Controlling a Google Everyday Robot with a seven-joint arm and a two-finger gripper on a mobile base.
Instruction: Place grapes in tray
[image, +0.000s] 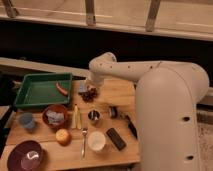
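Note:
The grapes are a small dark reddish-purple cluster on the wooden table, just right of the green tray. My gripper hangs at the end of the white arm directly above the grapes, still well clear of them. The tray sits at the table's back left, with a slim red chili-like item lying inside it on the right. A small blue-grey block sits beside the grapes.
A dark red bowl with a grey item, a blue cup, an orange fruit, a second dark bowl, a fork, a metal cup, a white cup and black items fill the front half.

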